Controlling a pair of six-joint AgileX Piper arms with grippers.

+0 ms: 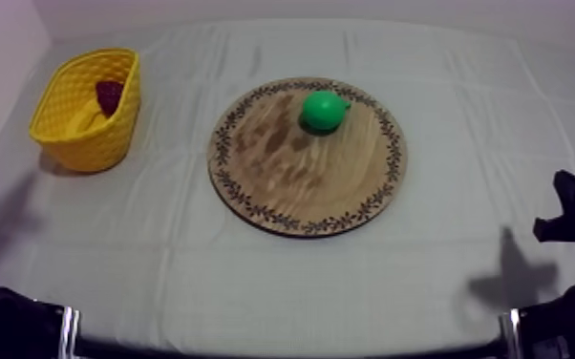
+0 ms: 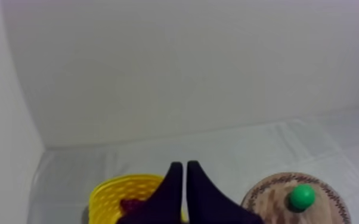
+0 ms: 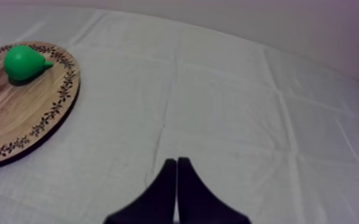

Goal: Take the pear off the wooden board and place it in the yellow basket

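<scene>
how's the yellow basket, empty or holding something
Not empty: a small red fruit lies inside the yellow basket. The pear is out of it, on the wooden board.

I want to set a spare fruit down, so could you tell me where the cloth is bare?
Bare cloth spreads right of the wooden board and in front of it. The strip between board and yellow basket is narrower. The pear crowds the board's far side; its near half is free.

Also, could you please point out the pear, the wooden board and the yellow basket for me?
pear [image 1: 323, 110], top view, middle of its green body.
wooden board [image 1: 291, 179], top view, bare wood below the pear.
yellow basket [image 1: 93, 143], top view, its near outer wall.
</scene>
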